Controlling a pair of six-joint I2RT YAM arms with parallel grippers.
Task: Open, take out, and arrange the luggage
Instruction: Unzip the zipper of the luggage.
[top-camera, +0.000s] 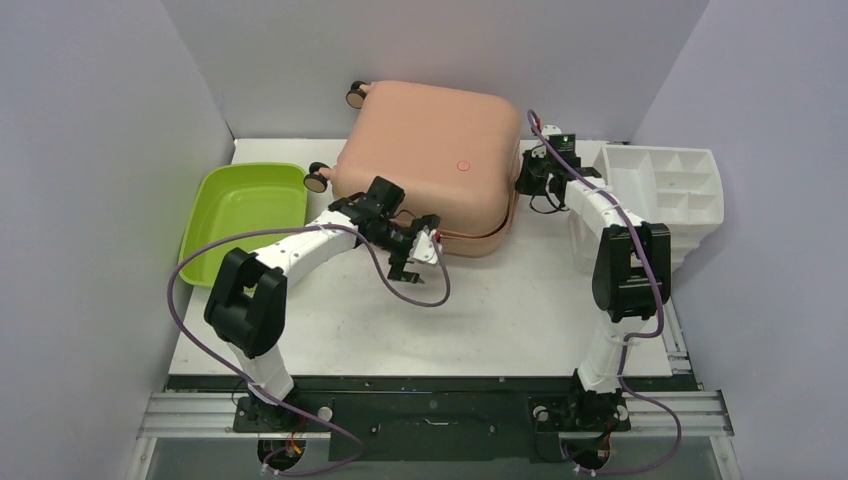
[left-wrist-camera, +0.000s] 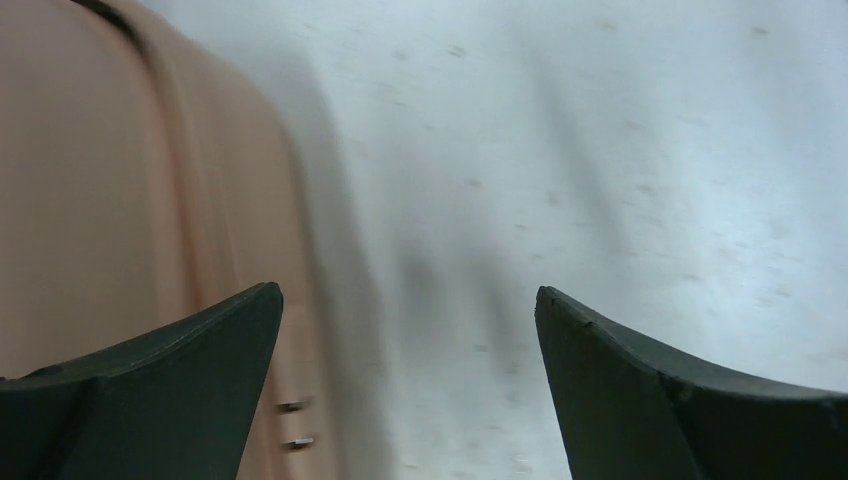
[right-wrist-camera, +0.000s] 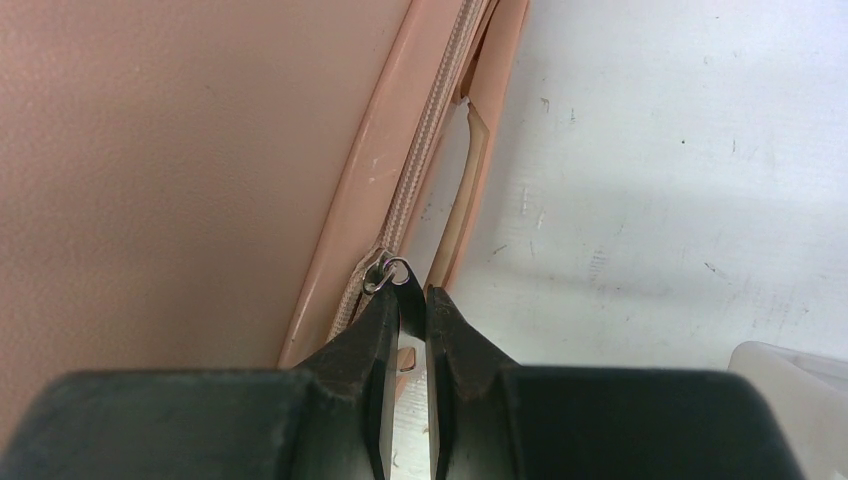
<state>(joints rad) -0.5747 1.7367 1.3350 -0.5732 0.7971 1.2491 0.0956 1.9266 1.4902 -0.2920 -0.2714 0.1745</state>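
The salmon-pink luggage (top-camera: 430, 150) lies flat and closed at the back middle of the table, its wheels toward the back left. At its near edge, my left gripper (top-camera: 415, 258) is open, with only bare table between its fingers. In the left wrist view the luggage shell (left-wrist-camera: 120, 180) fills the left side beside the left gripper (left-wrist-camera: 410, 292). My right gripper (top-camera: 527, 178) is at the luggage's right side. In the right wrist view the right gripper (right-wrist-camera: 412, 292) is shut on the black zipper pull (right-wrist-camera: 412, 304), next to the zipper track on the luggage (right-wrist-camera: 180, 150).
A lime-green tub (top-camera: 245, 215) sits left of the luggage. A white drawer organizer (top-camera: 665, 185) stands at the right, close behind the right arm. Grey walls enclose the white table (top-camera: 500, 300) on three sides. A luggage side handle (right-wrist-camera: 465, 190) lies beside the zipper.
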